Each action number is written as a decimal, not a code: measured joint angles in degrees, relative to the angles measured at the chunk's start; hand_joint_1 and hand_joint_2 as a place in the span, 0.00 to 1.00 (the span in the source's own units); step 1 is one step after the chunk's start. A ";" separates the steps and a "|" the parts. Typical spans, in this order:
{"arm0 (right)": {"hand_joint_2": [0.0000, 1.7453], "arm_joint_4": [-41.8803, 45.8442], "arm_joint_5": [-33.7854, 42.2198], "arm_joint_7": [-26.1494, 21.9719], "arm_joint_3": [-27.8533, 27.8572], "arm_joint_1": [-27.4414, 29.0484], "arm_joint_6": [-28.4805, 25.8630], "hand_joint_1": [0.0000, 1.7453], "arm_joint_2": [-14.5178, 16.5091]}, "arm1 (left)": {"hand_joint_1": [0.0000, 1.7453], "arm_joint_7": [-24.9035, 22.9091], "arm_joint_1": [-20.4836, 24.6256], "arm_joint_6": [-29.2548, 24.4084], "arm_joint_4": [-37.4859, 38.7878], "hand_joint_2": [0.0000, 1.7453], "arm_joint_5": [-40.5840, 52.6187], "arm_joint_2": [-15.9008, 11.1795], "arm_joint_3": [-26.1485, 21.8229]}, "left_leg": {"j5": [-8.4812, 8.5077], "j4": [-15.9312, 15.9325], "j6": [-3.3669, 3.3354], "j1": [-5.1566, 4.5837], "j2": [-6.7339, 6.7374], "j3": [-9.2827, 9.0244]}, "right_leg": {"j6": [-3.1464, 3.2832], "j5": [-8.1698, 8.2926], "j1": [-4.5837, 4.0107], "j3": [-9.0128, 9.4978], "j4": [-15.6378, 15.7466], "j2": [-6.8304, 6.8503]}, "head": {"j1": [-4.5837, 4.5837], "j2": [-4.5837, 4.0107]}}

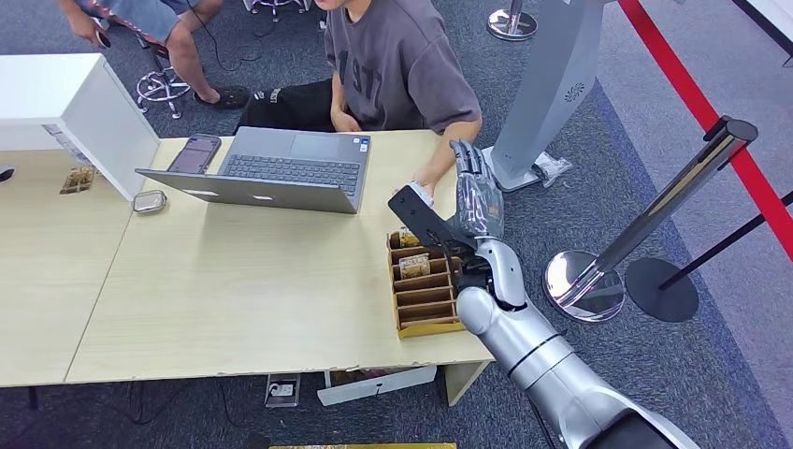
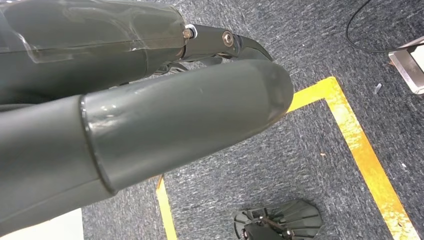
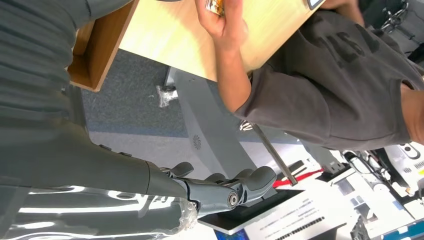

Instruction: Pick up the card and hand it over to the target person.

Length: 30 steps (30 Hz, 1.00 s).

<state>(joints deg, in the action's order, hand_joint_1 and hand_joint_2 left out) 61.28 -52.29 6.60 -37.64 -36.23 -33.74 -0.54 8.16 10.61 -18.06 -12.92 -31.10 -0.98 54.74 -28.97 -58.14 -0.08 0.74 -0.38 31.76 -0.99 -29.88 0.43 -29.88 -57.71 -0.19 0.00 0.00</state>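
A wooden card holder (image 1: 425, 297) with several slots is seen at the right edge of the light wooden table (image 1: 234, 290). Cards are seen standing in its rear slots, with patterned faces; the front slots appear bare.

The right hand (image 1: 475, 198) is raised above and behind the holder, beside the table edge; its fingers (image 3: 240, 184) are loosely curled and apart, and nothing is seen gripped in them. A flat dark plate is seen at the wrist, over the holder's rear slots.

The card (image 3: 216, 5) is pinched in the person's hand (image 3: 222, 22), over the table just behind the holder and close to the right hand. The person (image 1: 397, 65), in a grey shirt, is seated behind the table.

The left hand (image 2: 150, 125) is seen hanging over grey carpet marked with yellow tape (image 2: 357, 145); whether its fingers are spread or closed cannot be told.

An open laptop (image 1: 271, 173), a phone (image 1: 194, 152) and a small tin (image 1: 149, 201) are seen on the table, and a white box (image 1: 70, 108) at its left rear.
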 joint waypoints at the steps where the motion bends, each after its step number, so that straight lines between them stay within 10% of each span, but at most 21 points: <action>1: 1.00 1.57 0.07 -0.25 0.47 0.62 -1.03 0.00 -0.22 | 0.00 0.11 -0.10 -0.09 0.00 0.00 -0.10 0.03 -0.18 | -0.02 -0.03 0.00 0.00 -0.02 0.02 | 0.00 -0.03 0.00 -0.01 -0.03 0.01 | 0.00 0.00; 18: 1.00 30.13 22.64 -4.86 6.18 16.17 -2.51 0.00 -4.34 | 0.00 2.80 -2.88 -2.63 0.42 0.00 -2.57 0.48 -2.97 | -0.02 -0.03 -0.01 -0.02 -0.07 0.05 | -0.01 -0.05 0.02 -0.03 0.00 0.10 | 0.00 0.00; 30: 1.00 33.62 29.53 -7.77 3.99 24.37 -1.10 0.00 -4.11 | 0.00 3.53 -3.77 -3.28 0.63 0.00 -4.00 0.59 -4.12 | -0.05 0.00 0.02 -0.01 -0.01 -0.01 | 0.00 -0.05 0.01 0.00 0.03 0.03 | 0.00 0.00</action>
<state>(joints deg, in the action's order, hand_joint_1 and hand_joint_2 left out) 94.90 -22.76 -1.17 -33.65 -11.86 -34.84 -4.66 11.69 6.83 -21.34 -12.29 -35.11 -0.38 50.62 -29.02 -58.14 -0.07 0.74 -0.39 31.74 -0.99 -29.93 0.44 -29.89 -57.68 -0.15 0.00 0.00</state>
